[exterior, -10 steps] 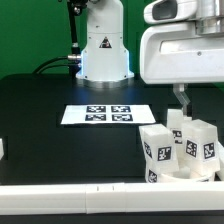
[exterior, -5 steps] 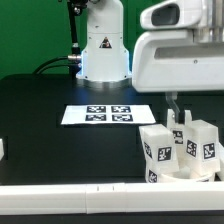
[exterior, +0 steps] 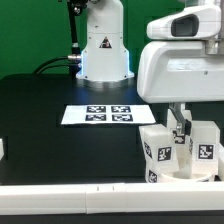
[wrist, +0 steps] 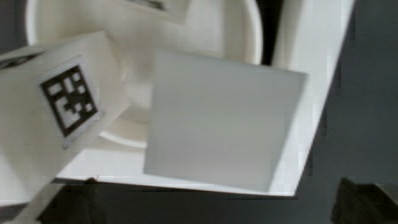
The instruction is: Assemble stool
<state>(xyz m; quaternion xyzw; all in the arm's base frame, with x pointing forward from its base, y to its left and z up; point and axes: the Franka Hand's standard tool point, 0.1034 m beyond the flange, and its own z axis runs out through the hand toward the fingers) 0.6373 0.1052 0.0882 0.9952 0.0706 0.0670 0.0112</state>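
Three white legs (exterior: 163, 150) stand bunched together at the exterior view's right, near the front of the black desk (exterior: 40, 110), each one showing a black-and-white square tag, and they rise from the round white seat (exterior: 170, 176) lying flat beneath them. Right above that cluster hangs the arm's big white wrist housing (exterior: 182, 62), and the jaws come down among the tops of the legs, standing wide with nothing clamped between them; one dark finger (exterior: 178, 122) shows between the blocks, and whether it touches a leg cannot be told from here. On the wrist view, a plain white leg face (wrist: 222, 125) fills the middle, a tagged leg (wrist: 71, 95) leans just beside it, and the curved rim of the seat (wrist: 187, 25) sweeps behind them both. Further back on the desk, well apart from the stool parts, lies the marker board (exterior: 108, 113) with its four tags, flat and alone. Behind it sits the arm's white base (exterior: 104, 45), and a long white rail (exterior: 70, 188) runs along the desk's front edge.
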